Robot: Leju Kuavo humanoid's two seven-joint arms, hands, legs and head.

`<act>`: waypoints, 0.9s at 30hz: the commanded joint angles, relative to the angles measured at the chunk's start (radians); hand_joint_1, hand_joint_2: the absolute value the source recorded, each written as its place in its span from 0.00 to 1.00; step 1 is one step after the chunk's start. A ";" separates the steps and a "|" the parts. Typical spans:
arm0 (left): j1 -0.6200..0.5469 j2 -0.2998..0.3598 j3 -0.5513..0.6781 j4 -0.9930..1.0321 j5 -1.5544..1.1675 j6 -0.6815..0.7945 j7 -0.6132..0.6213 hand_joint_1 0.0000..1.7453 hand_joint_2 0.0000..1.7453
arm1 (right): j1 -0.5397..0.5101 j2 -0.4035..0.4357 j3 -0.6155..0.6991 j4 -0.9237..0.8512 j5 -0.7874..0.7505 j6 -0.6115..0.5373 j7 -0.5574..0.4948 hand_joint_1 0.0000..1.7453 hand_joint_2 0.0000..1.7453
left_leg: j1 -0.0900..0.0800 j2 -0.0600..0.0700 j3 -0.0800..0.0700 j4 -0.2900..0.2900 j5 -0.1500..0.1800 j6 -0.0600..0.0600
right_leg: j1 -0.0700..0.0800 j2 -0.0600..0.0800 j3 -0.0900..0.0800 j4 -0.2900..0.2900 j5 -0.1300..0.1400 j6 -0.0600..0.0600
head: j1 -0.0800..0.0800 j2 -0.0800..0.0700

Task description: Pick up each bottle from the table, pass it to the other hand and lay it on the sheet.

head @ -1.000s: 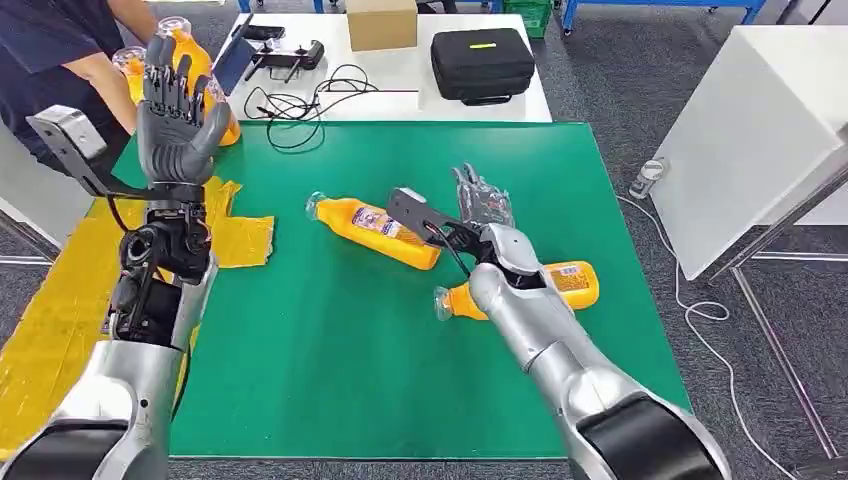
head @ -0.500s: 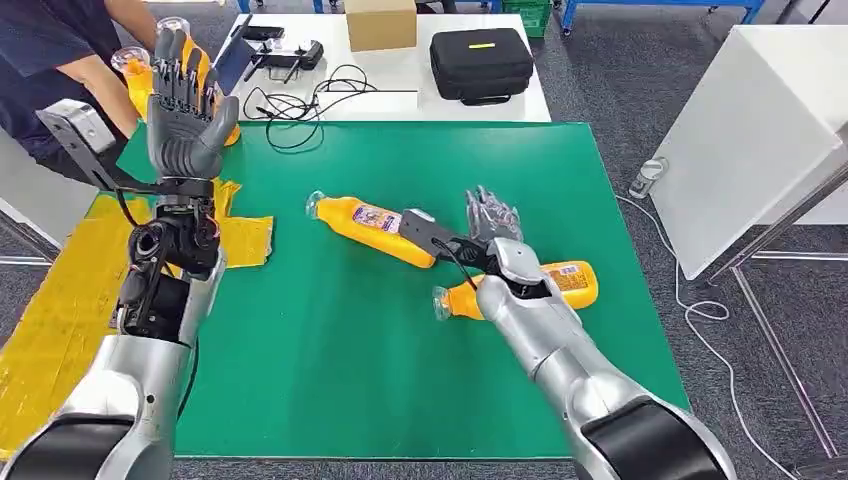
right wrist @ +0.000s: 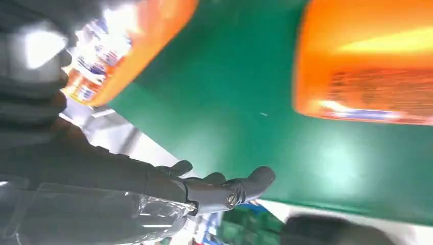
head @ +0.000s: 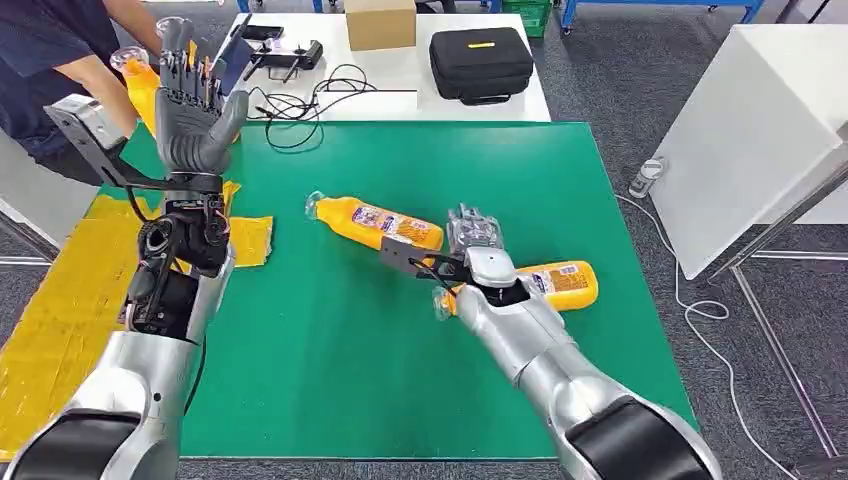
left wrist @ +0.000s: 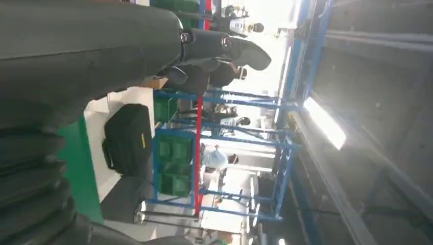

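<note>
The left robot hand is raised upright over the desk's far left corner, fingers spread, holding nothing; the yellow sheet lies below it. The right robot hand hovers low over the green desk with its fingers apart and empty (seen blurred from the wrist). One orange bottle lies just left of it, a second bottle just to its right, beside the wrist. A person stands beyond the left robot hand.
</note>
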 commanded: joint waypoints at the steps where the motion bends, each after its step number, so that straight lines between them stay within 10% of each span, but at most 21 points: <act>1: -0.031 0.001 0.004 0.050 0.002 -0.004 0.002 0.00 1.00 | -0.089 0.061 0.083 0.047 0.052 0.031 0.021 0.00 1.00 | 0.000 0.003 0.002 0.001 -0.002 -0.002 | 0.001 0.001 0.001 0.002 -0.001 0.000 | 0.000 0.000; 8: -0.030 -0.017 -0.010 0.042 -0.007 0.001 -0.007 0.00 1.00 | -0.098 0.057 0.080 0.058 0.068 0.076 0.047 0.00 1.00 | 0.000 -0.001 0.001 0.000 0.000 0.000 | 0.001 -0.002 0.001 0.000 -0.001 0.001 | 0.000 0.000; 9: -0.027 -0.017 -0.011 0.033 -0.009 0.002 -0.006 0.00 1.00 | -0.095 0.057 0.075 0.057 0.068 0.080 0.049 0.00 0.00 | 0.000 0.000 0.001 0.000 -0.001 -0.001 | 0.001 -0.001 0.001 0.000 -0.001 0.001 | 0.000 0.000; 13: -0.027 -0.004 -0.011 0.027 -0.011 0.010 -0.001 0.00 1.00 | -0.086 0.051 0.062 0.059 0.069 0.088 0.060 0.00 0.00 | 0.000 -0.001 0.001 0.000 -0.001 -0.001 | 0.000 -0.001 0.001 0.000 -0.001 0.001 | 0.000 0.000; 14: -0.030 0.001 -0.009 0.033 -0.009 0.013 0.001 0.00 1.00 | -0.084 0.048 0.056 0.054 0.067 0.084 0.063 0.00 1.00 | 0.000 0.000 0.002 0.000 -0.001 -0.001 | 0.000 -0.001 0.002 0.000 -0.002 0.001 | 0.000 0.000; 27: 0.114 0.085 0.058 -0.052 -0.010 0.011 -0.045 0.00 1.00 | -0.076 0.069 0.018 -0.057 0.043 -0.165 -0.167 0.00 1.00 | 0.000 0.008 0.004 -0.002 -0.002 -0.001 | -0.001 0.006 0.002 0.000 0.000 0.000 | 0.000 0.000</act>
